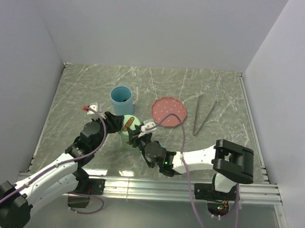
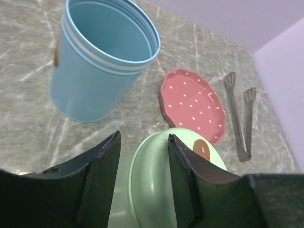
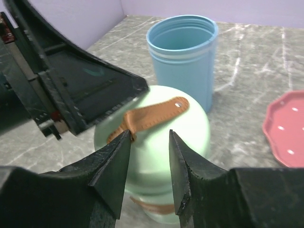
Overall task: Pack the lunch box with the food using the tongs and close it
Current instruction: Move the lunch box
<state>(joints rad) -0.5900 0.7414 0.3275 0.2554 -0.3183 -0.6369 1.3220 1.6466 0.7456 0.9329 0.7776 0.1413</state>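
Right wrist view shows the round pale-green lunch box with its domed lid seated on top, standing on the grey marbled tabletop just in front of the tall light-blue cup. Its brown leather strap lies across the lid with the free end lifted, so fastening looks unfinished. No food is visible anywhere. The round pink dotted plate is bare, and the long grey metal tongs lie beside it, apart from both hands, so packing seems done. The right hand hovers at the strap, jaws apart, holding nothing. The left hand sits against the lid; whether it clamps it I cannot tell.
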